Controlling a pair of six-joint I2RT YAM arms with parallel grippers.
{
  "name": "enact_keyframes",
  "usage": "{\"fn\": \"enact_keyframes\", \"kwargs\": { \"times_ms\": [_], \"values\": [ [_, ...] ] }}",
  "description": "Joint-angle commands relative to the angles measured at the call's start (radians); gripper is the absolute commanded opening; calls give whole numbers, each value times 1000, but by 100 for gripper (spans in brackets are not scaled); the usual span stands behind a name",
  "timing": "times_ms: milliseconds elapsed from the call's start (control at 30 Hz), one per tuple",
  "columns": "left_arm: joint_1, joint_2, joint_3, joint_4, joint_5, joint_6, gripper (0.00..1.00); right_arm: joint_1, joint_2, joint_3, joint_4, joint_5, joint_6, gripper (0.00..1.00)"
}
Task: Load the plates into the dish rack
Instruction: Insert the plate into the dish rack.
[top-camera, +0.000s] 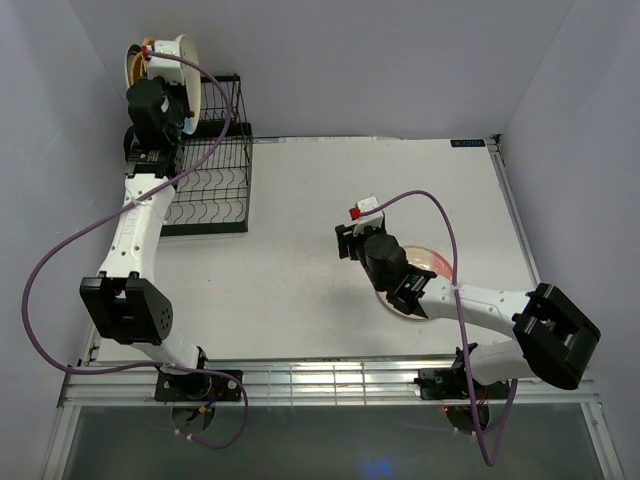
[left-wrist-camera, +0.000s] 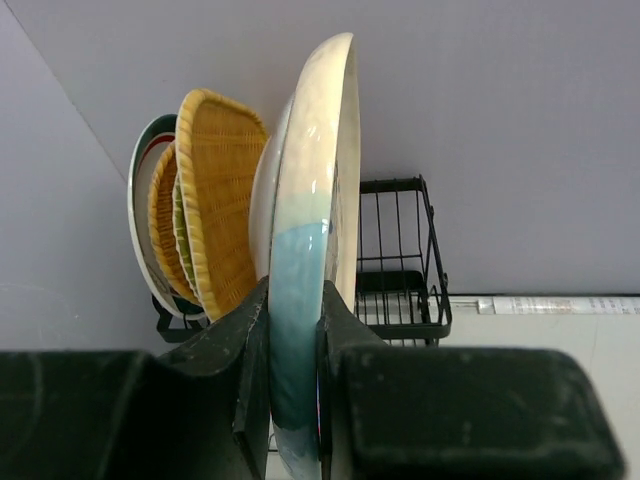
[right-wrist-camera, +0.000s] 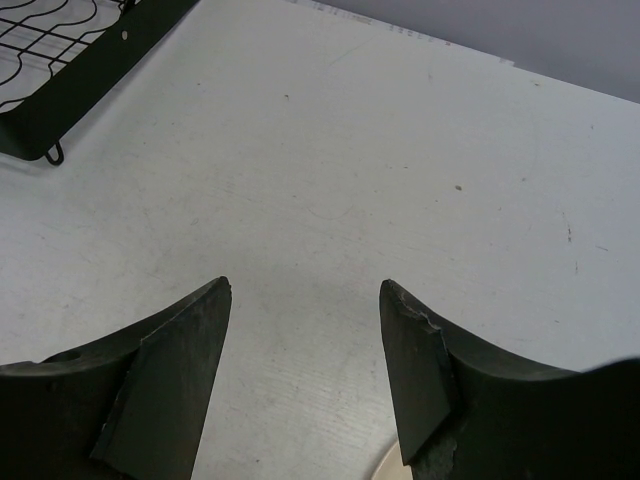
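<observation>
The cream-and-pink round plate (top-camera: 438, 263) on the white worktop (top-camera: 300, 290) is mostly buried under the right arm (top-camera: 480, 300) from above, only a crescent pokes out. The right wrist cam gets just a pale sliver of it at the bottom edge, and the black wire dish rack (top-camera: 210, 228) is chopped to one corner there.

The cream-and-blue glazed plate (left-wrist-camera: 310, 200) runs off the bottom of the left wrist view, with its lower part covered by the left hand (left-wrist-camera: 296, 300). Behind it the woven orange-yellow plates (left-wrist-camera: 220, 190) overlap so much I can't count the stack. The pale plate (left-wrist-camera: 270, 205) squeezed in between shows no pattern I can make out.
</observation>
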Motion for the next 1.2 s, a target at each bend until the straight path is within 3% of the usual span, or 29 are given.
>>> {"fn": "enact_keyframes", "kwargs": {
  "times_ms": [0, 767, 1167],
  "values": [
    [24, -53, 68, 227, 69, -6, 0, -6, 6, 21, 34, -7, 19, 67],
    [45, 277, 344, 274, 8, -26, 0, -13, -23, 1, 34, -27, 26, 67],
    [47, 337, 353, 357, -23, 20, 0, -16, -23, -1, 34, -47, 28, 67]
  ]
}}
